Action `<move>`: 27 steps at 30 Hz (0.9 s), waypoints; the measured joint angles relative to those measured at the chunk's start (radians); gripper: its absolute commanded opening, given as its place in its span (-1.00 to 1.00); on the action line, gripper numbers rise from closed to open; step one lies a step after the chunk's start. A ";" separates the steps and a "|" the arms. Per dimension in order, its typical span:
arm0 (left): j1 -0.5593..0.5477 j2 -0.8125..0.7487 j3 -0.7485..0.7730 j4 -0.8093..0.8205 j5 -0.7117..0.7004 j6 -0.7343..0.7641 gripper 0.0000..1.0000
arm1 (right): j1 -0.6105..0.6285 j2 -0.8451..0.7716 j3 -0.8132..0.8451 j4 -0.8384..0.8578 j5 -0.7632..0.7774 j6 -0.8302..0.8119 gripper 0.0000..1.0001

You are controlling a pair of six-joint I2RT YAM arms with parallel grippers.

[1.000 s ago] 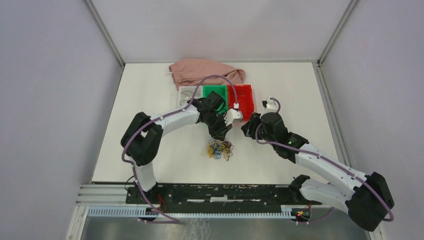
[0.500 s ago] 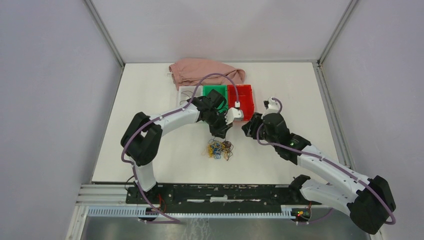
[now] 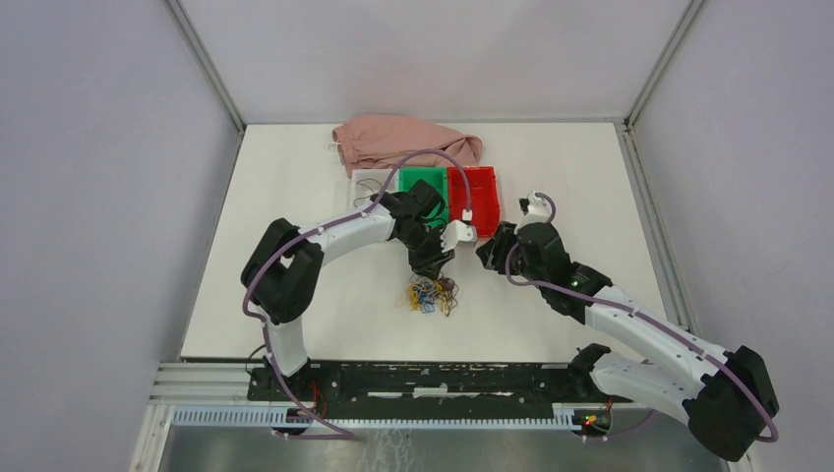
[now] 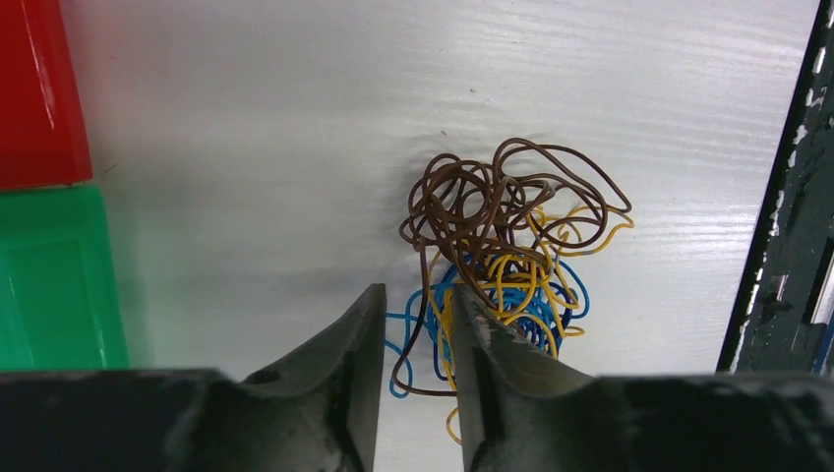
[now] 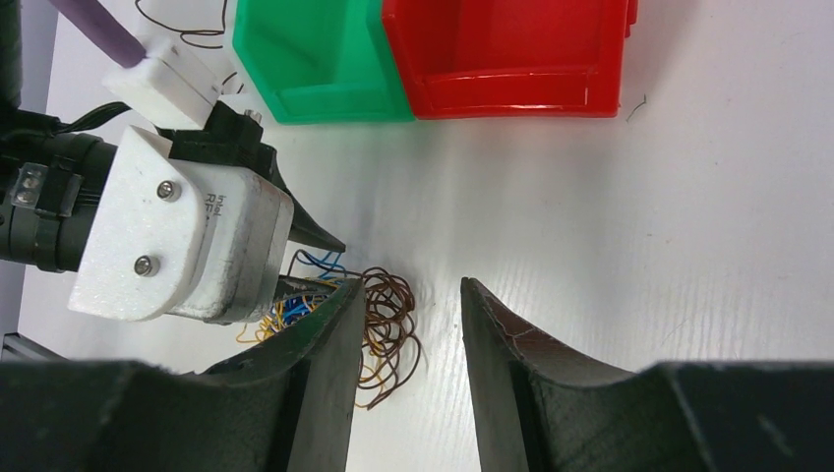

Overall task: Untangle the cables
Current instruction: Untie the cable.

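Observation:
The cables (image 3: 431,293) are a fist-sized tangle of brown, yellow and blue wires on the white table, near the middle. My left gripper (image 3: 434,266) hangs right over the bundle's far edge. In the left wrist view its jaws (image 4: 418,293) stand a little apart, and a brown and a blue loop of the cables (image 4: 502,246) show in the gap, lying on the table below. My right gripper (image 3: 489,253) is to the right of the bundle, open. Its fingers (image 5: 405,283) hold nothing, and the brown wires (image 5: 388,329) lie beside its left finger.
A white tray (image 3: 366,179), a green bin (image 3: 422,178) and a red bin (image 3: 480,177) stand in a row just beyond the grippers. A pink cloth (image 3: 403,140) lies behind them. The black base rail (image 3: 423,379) runs along the near edge.
The left wrist has shifted slightly over the bundle. The right arm has edged a little upward. The cables lie where they were.

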 measured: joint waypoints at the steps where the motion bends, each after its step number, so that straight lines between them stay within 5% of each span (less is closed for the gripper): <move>1: 0.000 0.001 0.000 -0.003 -0.003 0.005 -0.40 | -0.001 0.000 0.000 -0.002 0.000 0.000 -0.05; 8: 0.000 0.014 0.000 0.024 -0.033 0.013 -0.93 | -0.004 -0.001 0.000 -0.013 0.000 0.000 -0.08; 17: 0.000 0.017 0.015 0.030 -0.040 0.012 -0.94 | -0.005 -0.012 0.000 -0.021 -0.001 0.000 -0.07; 27: 0.000 -0.214 0.076 0.000 -0.057 -0.059 -0.94 | -0.005 -0.002 0.000 0.041 -0.082 -0.003 0.41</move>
